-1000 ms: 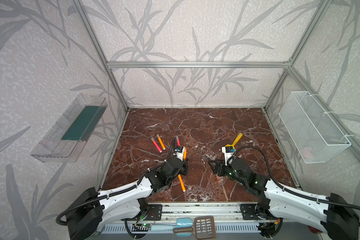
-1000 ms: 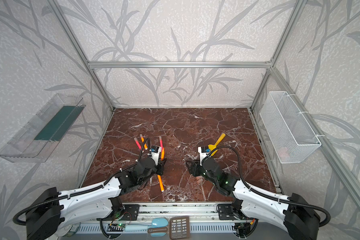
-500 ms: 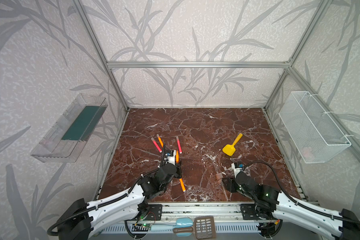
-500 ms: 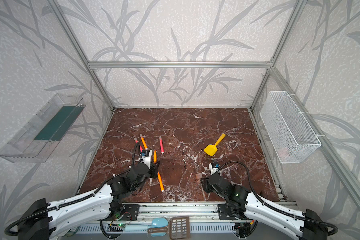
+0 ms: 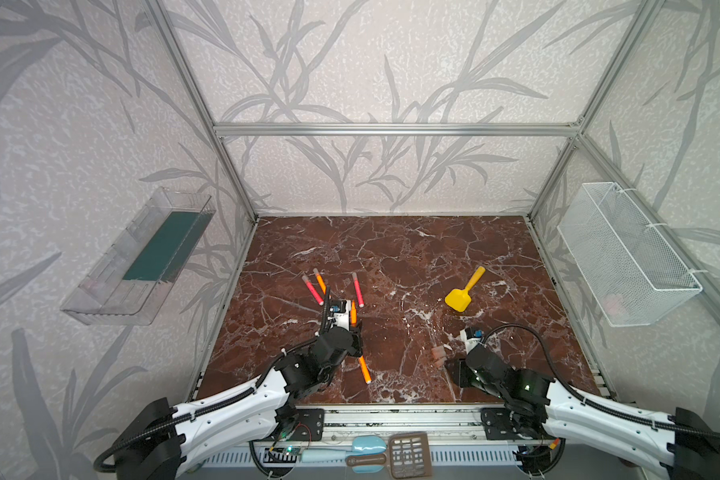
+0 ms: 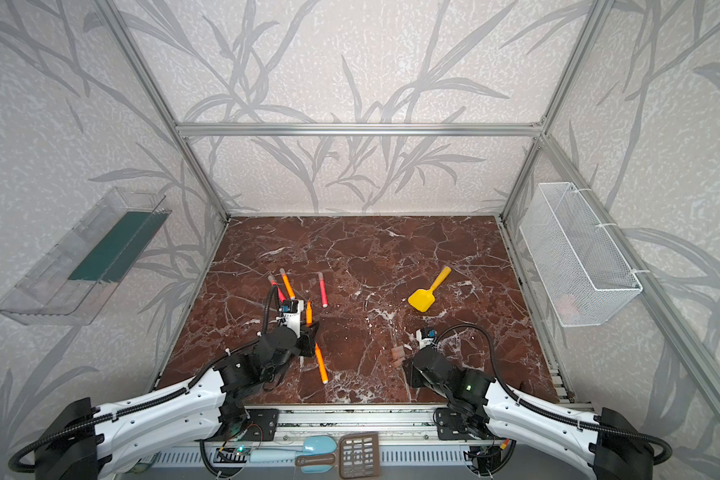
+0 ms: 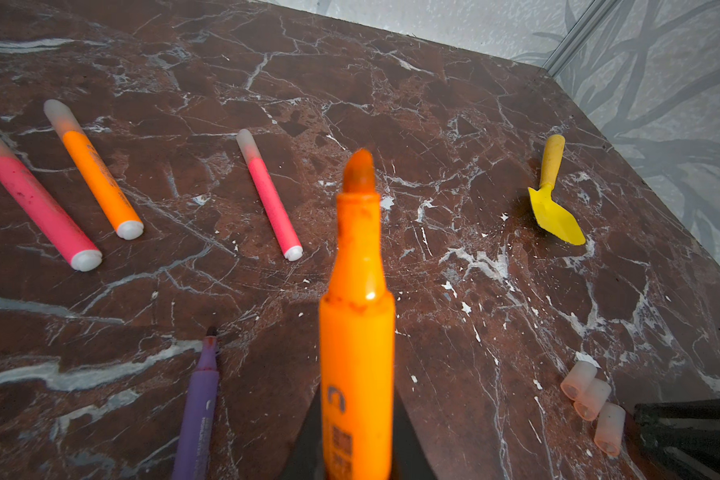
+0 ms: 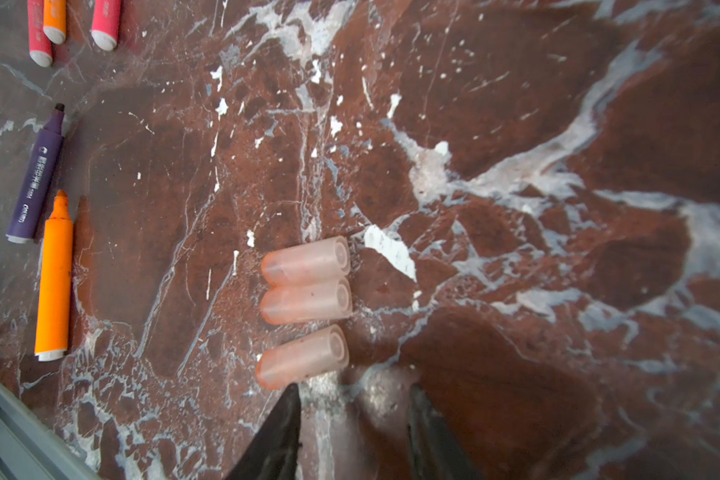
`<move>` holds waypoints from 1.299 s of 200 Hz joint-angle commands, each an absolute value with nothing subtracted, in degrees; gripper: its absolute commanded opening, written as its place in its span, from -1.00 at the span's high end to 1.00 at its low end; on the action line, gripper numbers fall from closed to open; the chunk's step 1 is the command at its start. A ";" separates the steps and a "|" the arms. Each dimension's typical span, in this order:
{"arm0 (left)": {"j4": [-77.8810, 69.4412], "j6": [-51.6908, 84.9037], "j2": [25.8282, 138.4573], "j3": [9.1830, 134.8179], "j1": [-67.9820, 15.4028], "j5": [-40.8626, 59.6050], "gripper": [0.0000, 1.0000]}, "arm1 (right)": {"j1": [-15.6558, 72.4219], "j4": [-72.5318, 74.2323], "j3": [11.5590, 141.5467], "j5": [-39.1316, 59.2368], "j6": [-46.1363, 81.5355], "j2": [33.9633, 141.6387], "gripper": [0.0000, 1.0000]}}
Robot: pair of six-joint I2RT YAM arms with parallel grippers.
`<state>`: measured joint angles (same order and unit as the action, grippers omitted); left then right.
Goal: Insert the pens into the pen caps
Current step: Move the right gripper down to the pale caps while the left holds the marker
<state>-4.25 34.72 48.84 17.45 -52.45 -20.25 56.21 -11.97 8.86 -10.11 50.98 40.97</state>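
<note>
1. The three pen caps (image 8: pixel 306 300) lie side by side on the bench (image 5: pixel 391 249), near its front edge and right of the middle. Two touch. The nearest cap (image 8: pixel 302 356) lies just apart from them. Their open mouths all face the same way.
2. The right gripper (image 8: pixel 354 432) is open and empty, low over the bench. The nearest cap lies just beyond one fingertip, not between the jaws.
3. The left gripper (image 7: pixel 357 449) is clamped on an uncapped orange pen (image 7: pixel 358 299), tip pointing ahead and apparently clear of the bench.
4. The step in hand looks like fetching a cap. Shift sideways until the nearest cap sits between the jaws, grip its closed half, leave the mouth free, and avoid nudging the neighbours, which would likely roll.
5. An uncapped purple pen (image 8: pixel 36 183) and a second orange pen (image 8: pixel 54 282) lie near the left arm. Three capped pens (image 7: pixel 269 195) lie further back, and a yellow scoop (image 5: pixel 462 291) lies well apart.
6. In both top views the caps are a faint smudge (image 5: pixel 438 353), and I cannot find the purple pen there. The held pen's rear end is cut off in the left wrist view.
</note>
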 commanded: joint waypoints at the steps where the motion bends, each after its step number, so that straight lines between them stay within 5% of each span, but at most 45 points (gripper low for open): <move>1: -3.78 35.86 48.58 17.37 -52.38 -22.60 1.00 | 56.59 -10.26 10.80 -9.32 50.78 42.83 0.18; 129: -4.21 35.86 48.63 16.86 -52.38 -23.17 1.00 | 57.61 -2.72 13.84 -8.00 49.53 53.69 0.22; 260: -4.16 35.63 48.49 16.79 -52.38 -23.35 1.00 | 64.23 2.80 26.47 -9.87 45.39 76.22 0.31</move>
